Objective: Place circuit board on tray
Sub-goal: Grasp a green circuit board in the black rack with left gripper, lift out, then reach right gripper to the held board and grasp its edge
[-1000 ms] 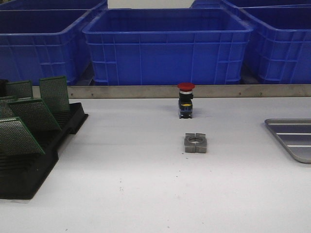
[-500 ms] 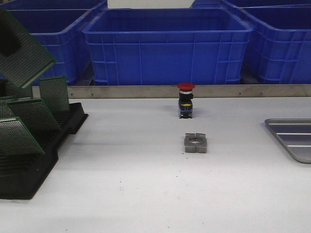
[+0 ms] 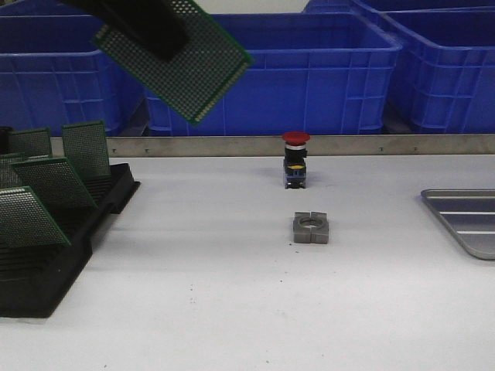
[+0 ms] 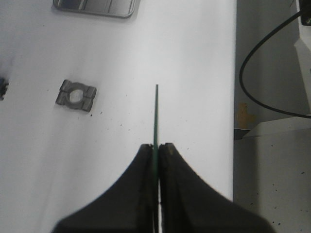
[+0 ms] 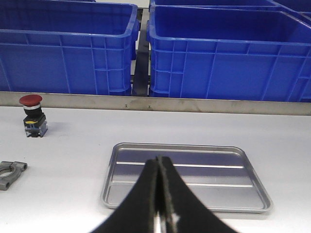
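At far left a black rack holds green boards on the worktop; above it the left tool is clamped on a circuit board, held tilted in the air. Past the red button and metal block, the tray lies at far right. The right tool has its fingers together, gripping nothing.

Left arm raised with a board; right gripper closed and bare.

The left gripper is high over the table's left side, its dark fingers reaching in from the upper left of the front view, jaws pinched flat on the board, which hangs tilted in the air and shows edge-on at the wrist. The right gripper has its two fingers pressed together with nothing between them, pointing forward, nearly level.
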